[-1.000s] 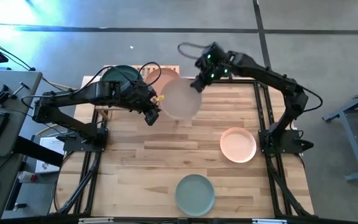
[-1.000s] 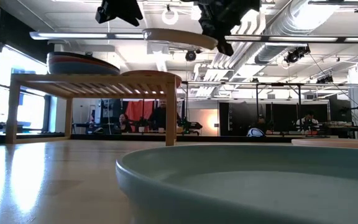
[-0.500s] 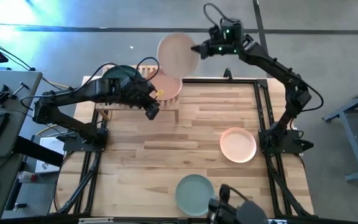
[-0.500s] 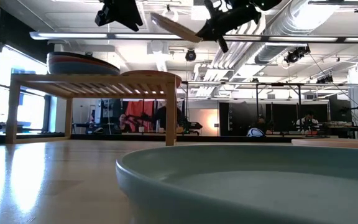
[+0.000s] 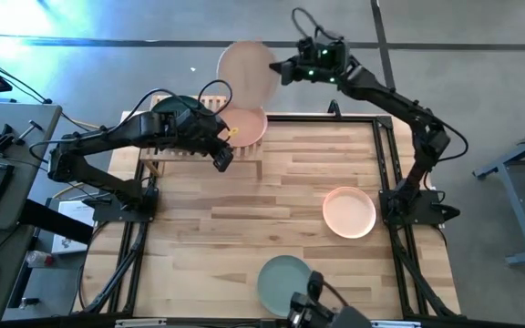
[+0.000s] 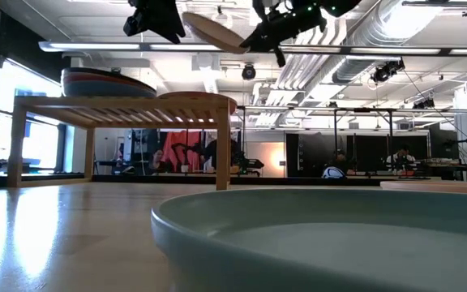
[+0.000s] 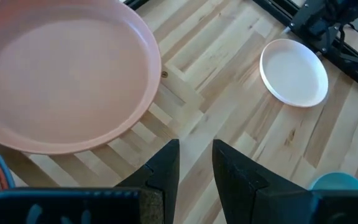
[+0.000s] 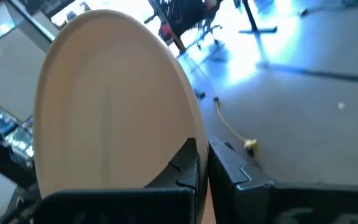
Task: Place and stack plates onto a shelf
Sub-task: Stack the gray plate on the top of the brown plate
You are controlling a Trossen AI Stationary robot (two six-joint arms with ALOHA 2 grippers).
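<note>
The right gripper, clamping the beige plate, has swung it past the shelf, overshooting. The left gripper hovers narrowly open, empty.

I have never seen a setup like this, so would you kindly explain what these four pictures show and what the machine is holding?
Two dark robot arms work at a wooden table. One picture looks straight down, one looks level across the tabletop, and two come from cameras on the arms' wrists. The right gripper is shut on the rim of a beige plate, holding it tilted in the air beyond the table's far edge. The left gripper holds nothing and hangs above the shelf, a low wooden rack carrying a stack of plates and a peach-pink plate. On the table lie another peach-pink plate and a sage green plate.
</note>
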